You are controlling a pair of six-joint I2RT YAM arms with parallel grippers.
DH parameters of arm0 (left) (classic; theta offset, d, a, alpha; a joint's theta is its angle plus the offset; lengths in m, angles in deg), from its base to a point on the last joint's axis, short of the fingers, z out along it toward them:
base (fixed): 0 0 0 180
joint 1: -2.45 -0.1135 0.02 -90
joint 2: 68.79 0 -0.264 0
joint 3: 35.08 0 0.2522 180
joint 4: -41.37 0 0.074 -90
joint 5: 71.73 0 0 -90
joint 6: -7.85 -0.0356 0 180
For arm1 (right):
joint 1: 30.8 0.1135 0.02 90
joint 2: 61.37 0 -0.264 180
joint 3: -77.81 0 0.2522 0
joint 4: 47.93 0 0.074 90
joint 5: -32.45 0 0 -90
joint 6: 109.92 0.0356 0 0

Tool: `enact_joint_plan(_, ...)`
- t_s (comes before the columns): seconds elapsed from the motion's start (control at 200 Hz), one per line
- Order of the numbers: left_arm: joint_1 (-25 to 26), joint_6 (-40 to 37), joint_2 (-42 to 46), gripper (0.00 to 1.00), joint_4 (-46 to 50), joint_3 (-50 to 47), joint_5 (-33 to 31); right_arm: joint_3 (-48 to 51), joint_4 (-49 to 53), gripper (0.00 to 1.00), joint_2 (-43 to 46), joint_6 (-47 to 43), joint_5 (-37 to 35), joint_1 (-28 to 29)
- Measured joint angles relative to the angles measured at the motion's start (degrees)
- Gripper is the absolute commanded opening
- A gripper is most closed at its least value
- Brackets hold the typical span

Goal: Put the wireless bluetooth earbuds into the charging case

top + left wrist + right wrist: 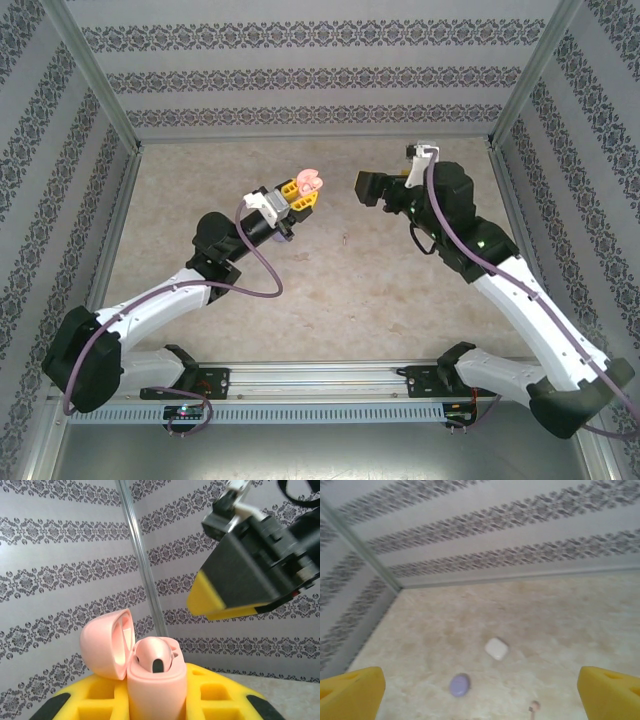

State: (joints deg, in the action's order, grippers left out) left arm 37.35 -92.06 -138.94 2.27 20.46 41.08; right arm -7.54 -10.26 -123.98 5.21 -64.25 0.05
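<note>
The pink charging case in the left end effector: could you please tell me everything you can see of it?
The pink charging case looks like glossy pale pink plastic with rounded edges. It stands upright, clamped between the yellow fingers of the left end effector, above the middle of the table. Its lid is hinged open to the left. One pink earbud sits inside; nothing else but the fingers touches the case.

The pink case is cut off by the left wrist view's bottom edge; the earbud inside shows its top, the rest hidden. The right gripper runs off that view's top and right edges. A speck on the table, seen from above, is too small to name.
</note>
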Motion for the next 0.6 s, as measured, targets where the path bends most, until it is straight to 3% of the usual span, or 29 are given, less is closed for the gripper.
enact_joint_plan(0.2, 0.0, 0.0, 0.79, 0.0, 0.33, -0.37, -0.24, -3.04, 5.35, 0.98, -3.69, 0.04, -6.1, -0.57)
enact_joint_plan(0.38, 0.0, 0.0, 0.87, 0.0, 0.39, -1.55, -1.03, -3.17, 6.32, 0.98, -4.5, 0.02, -6.62, -1.51)
enact_joint_plan(0.6, 0.0, 0.0, 0.76, 0.0, 0.07, -2.58, -2.14, -5.18, 8.79, 0.95, -12.52, 0.26, -5.97, -2.54)
